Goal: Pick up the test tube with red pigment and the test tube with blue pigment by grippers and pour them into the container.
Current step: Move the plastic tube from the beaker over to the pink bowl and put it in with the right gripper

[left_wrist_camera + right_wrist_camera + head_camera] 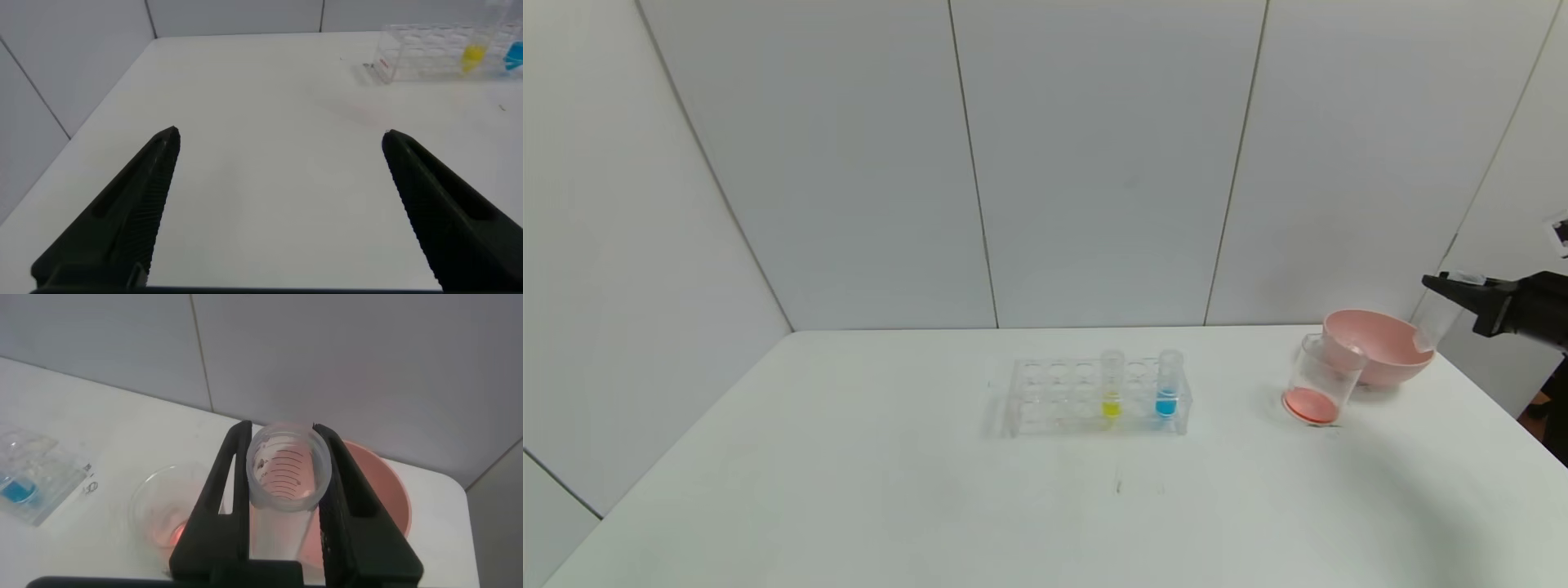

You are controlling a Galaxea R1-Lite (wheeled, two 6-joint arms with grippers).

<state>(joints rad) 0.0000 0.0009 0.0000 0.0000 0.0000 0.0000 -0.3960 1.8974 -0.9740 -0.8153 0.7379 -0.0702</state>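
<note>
My right gripper (1444,286) is shut on the test tube with red pigment (1435,320), which hangs slightly tilted, mouth up, over the far right rim of a pink bowl. No liquid shows inside that tube (288,469). The container (1319,382) stands just left of the bowl with orange-red liquid at its bottom, and it also shows beside my right gripper (282,431) as the container (167,508). The test tube with blue pigment (1168,385) stands upright at the right end of the rack. My left gripper (279,137) hovers open over bare table, far from the rack.
The clear rack (1054,394) at mid-table also holds a yellow-liquid tube (1112,385). The pink bowl (1380,343) sits at the back right near the table's edge. White wall panels stand close behind the table.
</note>
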